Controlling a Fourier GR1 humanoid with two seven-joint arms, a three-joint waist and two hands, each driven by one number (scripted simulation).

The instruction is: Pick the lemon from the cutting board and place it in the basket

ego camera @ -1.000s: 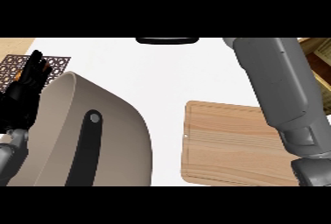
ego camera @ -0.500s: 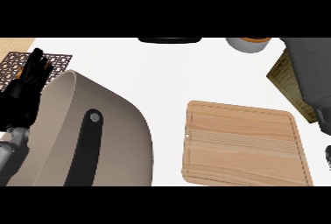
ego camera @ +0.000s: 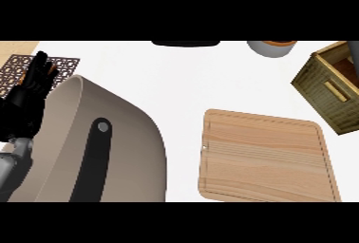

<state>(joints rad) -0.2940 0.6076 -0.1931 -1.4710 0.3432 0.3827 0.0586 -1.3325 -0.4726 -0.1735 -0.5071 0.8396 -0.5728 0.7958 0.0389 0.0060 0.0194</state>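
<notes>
A light wooden cutting board (ego camera: 266, 156) lies at the centre right of the white counter, and its top is bare. No lemon shows anywhere in the head view. The basket (ego camera: 329, 90), an olive slatted crate with a brown inside, stands at the right edge, just beyond the board's far right corner; only part of its inside shows. My left hand (ego camera: 28, 102) rests open at the left edge, fingers up, far from the board. My right hand is out of view.
A big beige rounded body with a black stripe (ego camera: 133, 142) fills the lower left. A brown patterned mat (ego camera: 21, 69) lies behind my left hand. A grey pot (ego camera: 272, 47) and a black object (ego camera: 186, 43) sit at the far edge.
My right forearm, which lay over the board's right side, has swung away to the right and almost left the view, uncovering the basket. The left hand has stayed put.
</notes>
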